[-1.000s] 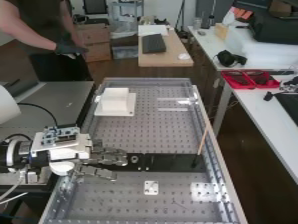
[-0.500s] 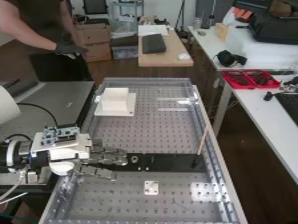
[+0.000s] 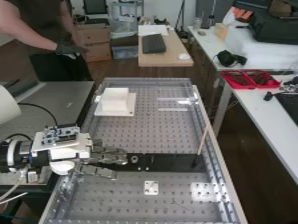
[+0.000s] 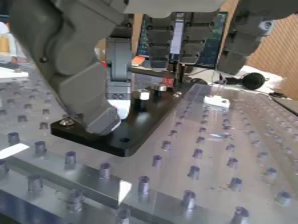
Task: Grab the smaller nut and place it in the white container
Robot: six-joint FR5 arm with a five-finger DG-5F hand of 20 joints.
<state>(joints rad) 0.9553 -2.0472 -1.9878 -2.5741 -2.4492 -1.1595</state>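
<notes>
Silvery nuts (image 4: 141, 94) (stubby, bright-topped) stand on the black plate (image 4: 141, 129); the fingers (image 3: 110, 157) are apart.

Container (image 3: 115, 101) white; plate (image 3: 169, 162) black; bench (image 3: 143, 132) grey, dotted; tray (image 3: 242, 87) red.

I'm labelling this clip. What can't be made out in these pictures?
White arm: base cut off by high view's left edge.
White container, inside: high view, too small to tell.
Nuts, which is smaller: wrist view, too small.
Whether robot hand touches black plate: wrist view, its thumb hides the spot.
</notes>
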